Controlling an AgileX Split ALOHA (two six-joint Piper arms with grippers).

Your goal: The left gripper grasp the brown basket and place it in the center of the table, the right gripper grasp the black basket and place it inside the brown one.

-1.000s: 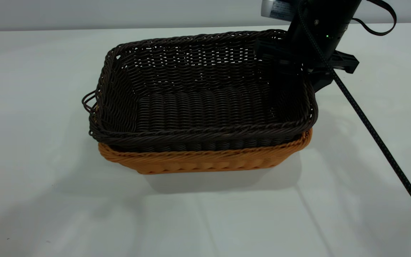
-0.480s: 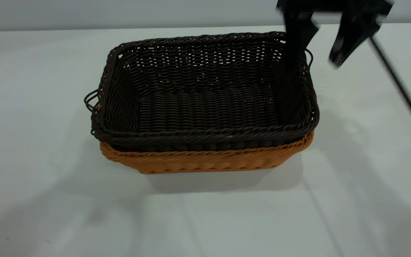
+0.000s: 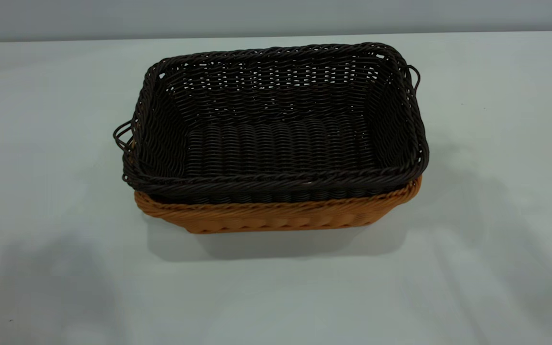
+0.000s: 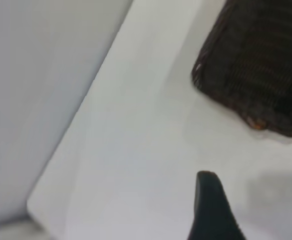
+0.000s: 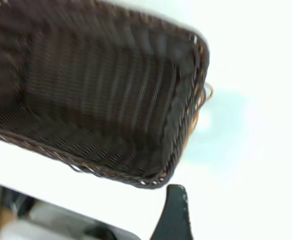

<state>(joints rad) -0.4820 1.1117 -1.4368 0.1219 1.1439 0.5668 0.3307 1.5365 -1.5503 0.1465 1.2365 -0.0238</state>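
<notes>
Plain white table (image 3: 496, 191) under an even grey wall; the black basket (image 3: 276, 129) sits nested inside the brown basket (image 3: 276, 215) near the table's middle — both placements look done. Neither arm touches them; the left gripper (image 4: 213, 210) and right gripper (image 5: 173, 215) each show one fingertip only, so whether they are parted or closed cannot be told; only withdrawal appears left.
</notes>
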